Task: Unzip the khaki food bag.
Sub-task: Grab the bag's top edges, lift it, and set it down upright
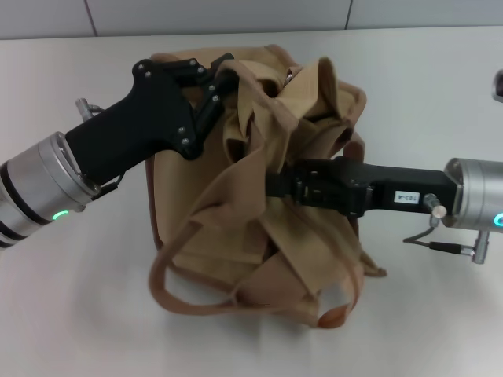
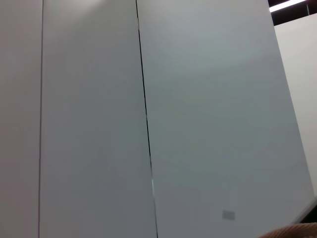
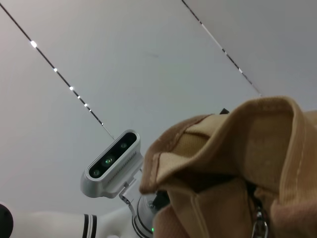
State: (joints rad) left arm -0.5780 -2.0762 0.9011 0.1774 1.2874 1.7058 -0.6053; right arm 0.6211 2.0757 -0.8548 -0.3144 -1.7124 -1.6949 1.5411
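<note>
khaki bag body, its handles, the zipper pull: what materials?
The khaki food bag looks like matte woven canvas: it folds and creases softly. The handles look like flat webbing of the same tan, lying limp in loops. The zipper pull looks metal, silver and glinting, though only partly in view. Left gripper and right gripper both sit at the fabric.

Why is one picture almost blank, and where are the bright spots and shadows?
Left wrist view: only pale panels with dark seams, a lit strip at one corner. Right wrist view: bright glints dot a seam behind the khaki food bag. Head view: even light, a soft shadow on the table under the bag's handle loop.
</note>
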